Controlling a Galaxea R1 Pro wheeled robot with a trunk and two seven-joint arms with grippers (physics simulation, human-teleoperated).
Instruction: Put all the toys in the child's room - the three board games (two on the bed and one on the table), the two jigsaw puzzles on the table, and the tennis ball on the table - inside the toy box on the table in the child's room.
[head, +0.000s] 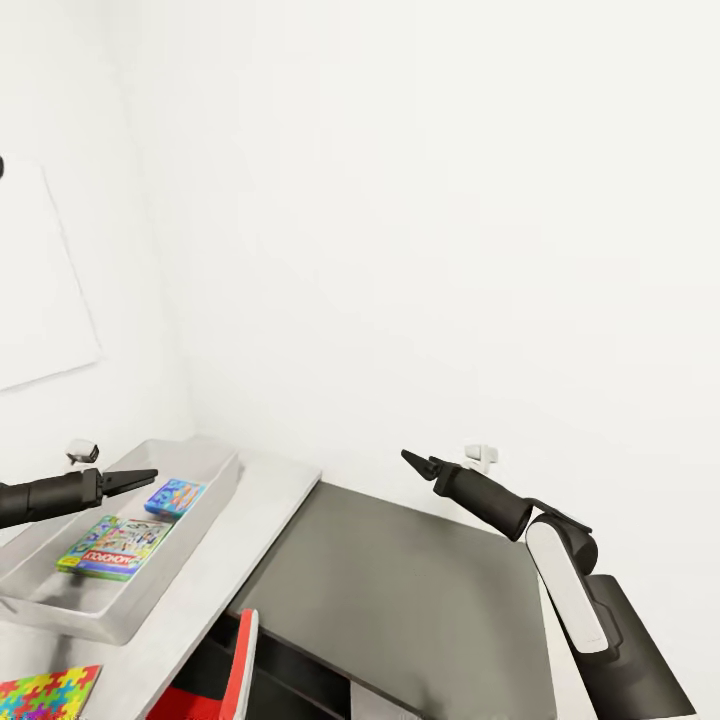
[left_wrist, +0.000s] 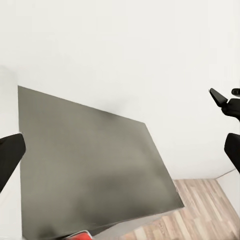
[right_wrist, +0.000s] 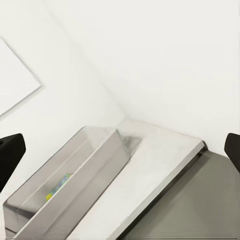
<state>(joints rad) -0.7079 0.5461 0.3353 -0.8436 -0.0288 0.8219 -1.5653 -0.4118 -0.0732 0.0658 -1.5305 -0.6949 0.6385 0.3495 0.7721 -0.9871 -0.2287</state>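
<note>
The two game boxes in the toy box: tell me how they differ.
The green game box is larger than the blue game box. The green one carries a red lettered band; the blue one shows none. The green one lies nearer the camera. Both lie flat inside the toy box.

1. The low dark desk (head: 400, 590) is lying bare, leaving open room above its whole top.
2. The right gripper (head: 418, 463) is hanging in free air over that desk's far edge, near the white wall (head: 450, 200).
3. The toy box (head: 212, 462) is sitting on the pale table (head: 262, 510) with its top open; its sloping walls are bounding any approach from the side.
4. A green game box (head: 112, 548) and a blue game box (head: 175, 497) are taking up part of the bin floor.
5. The left gripper (head: 135, 478) is hovering over the bin.
6. A puzzle square (head: 48, 692) is occupying the table's near corner.
7. A red-and-white object (head: 240, 655) is standing in the gap between the table and the dark desk.
</note>
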